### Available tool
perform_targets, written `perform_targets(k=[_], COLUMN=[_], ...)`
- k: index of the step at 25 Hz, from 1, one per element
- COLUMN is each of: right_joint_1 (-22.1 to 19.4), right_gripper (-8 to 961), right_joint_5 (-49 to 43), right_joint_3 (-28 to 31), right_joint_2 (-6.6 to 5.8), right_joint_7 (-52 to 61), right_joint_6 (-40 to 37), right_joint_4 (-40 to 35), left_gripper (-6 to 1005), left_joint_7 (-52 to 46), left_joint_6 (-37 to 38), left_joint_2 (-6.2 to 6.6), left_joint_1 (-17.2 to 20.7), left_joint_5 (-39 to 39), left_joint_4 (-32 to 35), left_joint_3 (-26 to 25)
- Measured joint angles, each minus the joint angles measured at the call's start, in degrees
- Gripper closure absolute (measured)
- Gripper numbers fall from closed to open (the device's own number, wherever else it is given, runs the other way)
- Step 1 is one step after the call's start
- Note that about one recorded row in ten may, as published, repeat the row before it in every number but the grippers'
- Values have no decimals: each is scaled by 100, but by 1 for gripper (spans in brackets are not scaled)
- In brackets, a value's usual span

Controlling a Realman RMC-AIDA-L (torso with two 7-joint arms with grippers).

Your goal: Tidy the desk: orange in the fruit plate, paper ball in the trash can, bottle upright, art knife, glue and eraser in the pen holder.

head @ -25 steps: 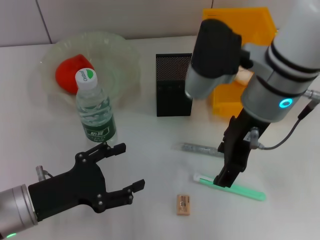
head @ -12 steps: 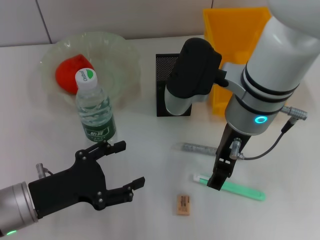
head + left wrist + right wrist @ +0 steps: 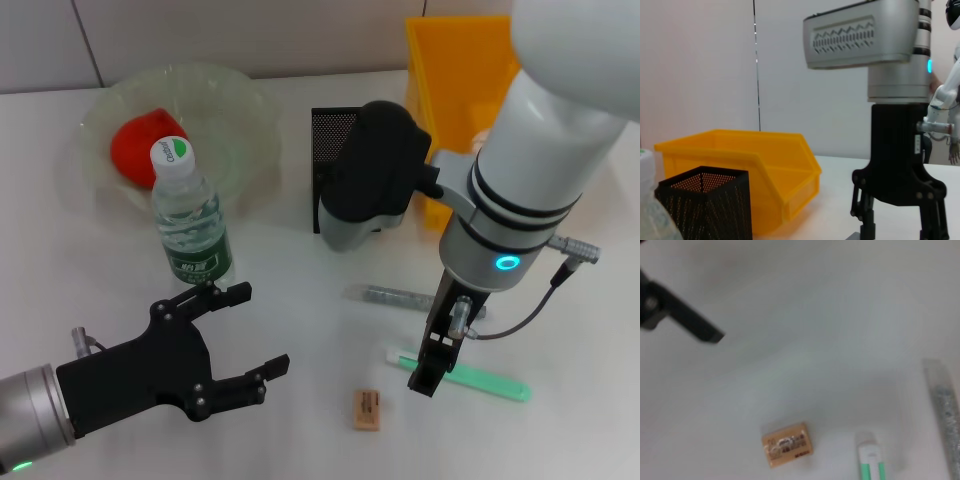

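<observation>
Surface: white surface before a pale wall.
Art knife: green art knife lies flat near the eraser and the glue, all outside the pen holder.
Right hand: right hand hangs over the knife's white end; open, holding nothing.
Left hand: left hand idle, fingers spread, grasping nothing.
Risk: thin knife may skid away under closing fingers.
</observation>
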Motion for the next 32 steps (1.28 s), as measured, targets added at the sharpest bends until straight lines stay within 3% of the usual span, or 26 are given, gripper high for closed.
perform_targets(k=[24,30,32], right_joint_1=[-145,-166,-169], right_gripper=[169,355,354], right_joint_5=[-32,-23,-19], right_joint_3=[-184,-201,-210], right_joint_2=[0,0,0], right_joint_7=[25,-1,-12], right_joint_6=[286,367,378], right_joint_4=[-59,-28,-20], left_gripper=[133,133,133], left_joint_7=[-44,-47,-48], left_joint_6=[-139,-170,-177], left_joint_2=[83,87,87], left_joint_1=[35,32,34], left_joint_5=[150,158,159], left_joint_4=[-81,-81,-81], left_joint_3=[-39,-44,-44])
